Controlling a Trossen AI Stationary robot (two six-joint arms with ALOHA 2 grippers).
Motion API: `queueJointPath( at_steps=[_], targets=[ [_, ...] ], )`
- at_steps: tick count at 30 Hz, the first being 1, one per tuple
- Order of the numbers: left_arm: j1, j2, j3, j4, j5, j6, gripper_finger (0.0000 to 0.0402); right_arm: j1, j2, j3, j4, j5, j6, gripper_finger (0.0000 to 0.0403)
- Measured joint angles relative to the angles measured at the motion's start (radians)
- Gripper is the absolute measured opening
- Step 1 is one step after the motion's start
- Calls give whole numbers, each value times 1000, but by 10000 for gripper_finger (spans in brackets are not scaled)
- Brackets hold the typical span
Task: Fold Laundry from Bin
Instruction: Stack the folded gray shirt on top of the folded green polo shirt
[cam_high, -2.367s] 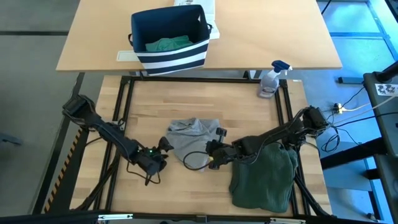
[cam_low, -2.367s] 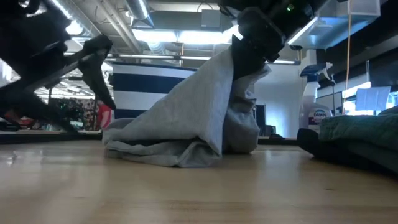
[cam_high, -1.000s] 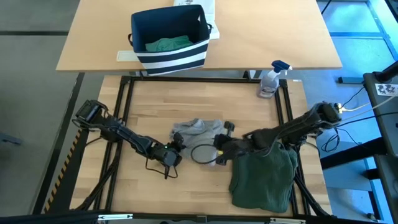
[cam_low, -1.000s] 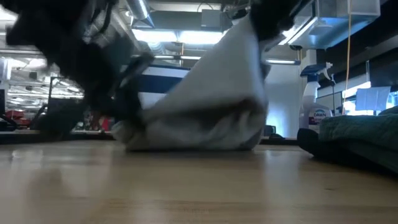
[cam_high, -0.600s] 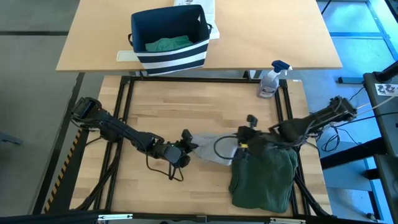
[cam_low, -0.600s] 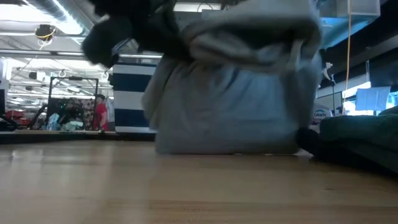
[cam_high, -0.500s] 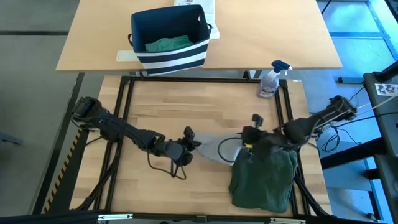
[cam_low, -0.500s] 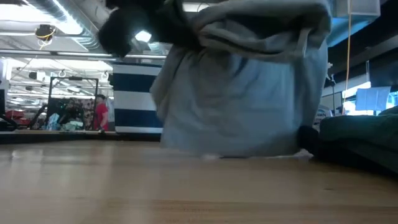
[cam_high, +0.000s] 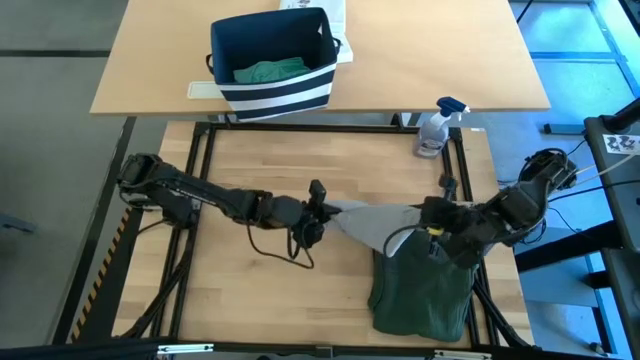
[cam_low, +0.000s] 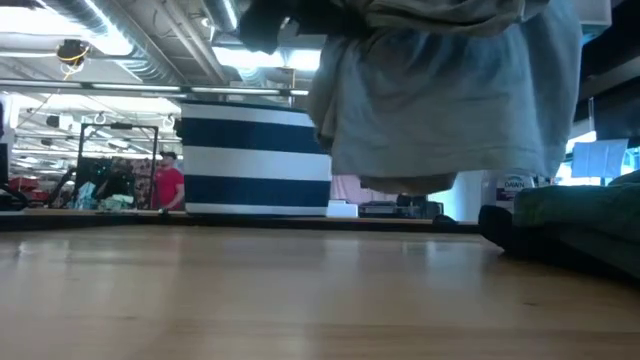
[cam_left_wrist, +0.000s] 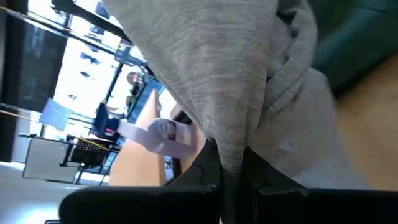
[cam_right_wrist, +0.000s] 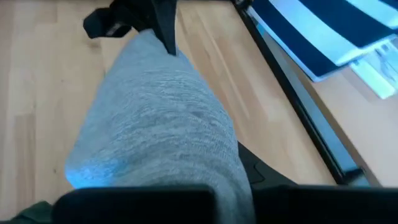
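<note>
A light grey garment hangs stretched between my two grippers, clear of the table; its lower edge hangs free in the low view. My left gripper is shut on its left end and my right gripper on its right end. A dark green garment lies folded on the table's near right, partly under the right gripper. The navy, white-striped bin stands on the far table with teal-green laundry inside. My left gripper pinches a bunched fold at the grey garment's left end between its two fingers, coming level from the table's left. The cloth fans out beyond the fingers and hangs clear of the table. My right gripper is shut on the garment's right end, coming from the table's right. The cloth drapes over the fingers and hides the place of contact. From there the garment runs fairly taut to the left gripper.
A spray bottle stands at the work table's far right corner. A white printed box lies behind the bin. Black frame rails run along the table's edges. Bare wood spreads at the near left.
Both grippers have gone toward the table's right edge and up, the right staying shut on the grey garment and the left closing on it. The garment, crumpled on the table a second ago, is now lifted clear and drawn out between them, its right end over the dark green garment.
</note>
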Motion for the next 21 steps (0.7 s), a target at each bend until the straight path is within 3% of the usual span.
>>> queueJointPath(
  at_steps=[6, 11, 15, 21],
  targets=[
    [73, 24, 8, 78, 83, 5, 4, -1, 0, 40, -188, 1, 139, 5],
    [109, 73, 8, 113, 164, 5, 4, -1, -13, 17, -189, 10, 180, 5],
    [112, 130, 39, 126, 209, 0, 4, 9, -30, -84, -171, 34, 231, 5],
    [111, 232, 169, 126, 246, -2, 4, 108, -156, -299, -28, 16, 311, 5]
  ],
)
